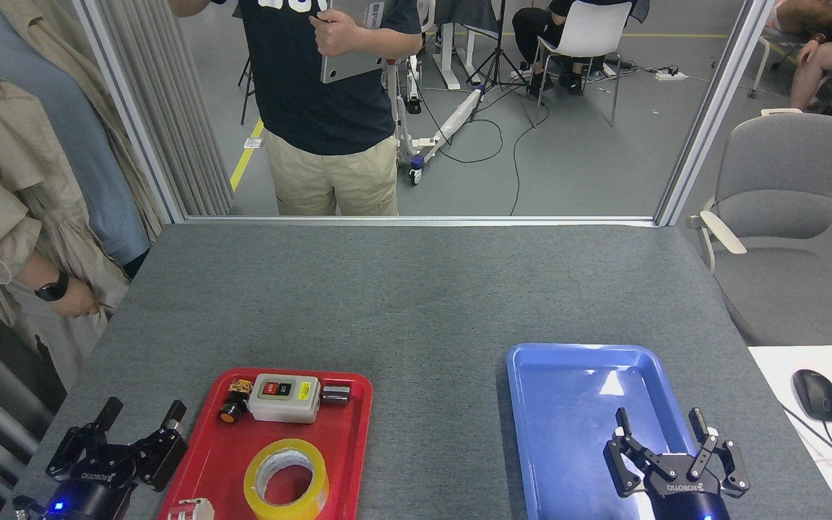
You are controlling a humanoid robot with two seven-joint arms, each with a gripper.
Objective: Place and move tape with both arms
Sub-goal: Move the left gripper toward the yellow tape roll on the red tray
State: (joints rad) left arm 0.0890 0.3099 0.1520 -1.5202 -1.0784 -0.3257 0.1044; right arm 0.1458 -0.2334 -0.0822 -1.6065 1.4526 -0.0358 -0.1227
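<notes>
While the tape (286, 480) lies flat in the red tray (358, 404), untouched, you have every step left: left gripper (143, 420) beside that tray and right gripper (665, 430) both stand wide, empty

left gripper (143, 422): fingers spread, empty, near tabletop's front-left corner
right gripper (665, 427): fingers spread, empty, near front-right edge

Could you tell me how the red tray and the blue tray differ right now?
The red tray holds the tape lying flat and a white switch box; the blue tray holds nothing. The red tray sits beside the left end effector, the blue one under the right end effector. Both are shallow, rectangular, round-cornered, and rest on the grey table.
</notes>
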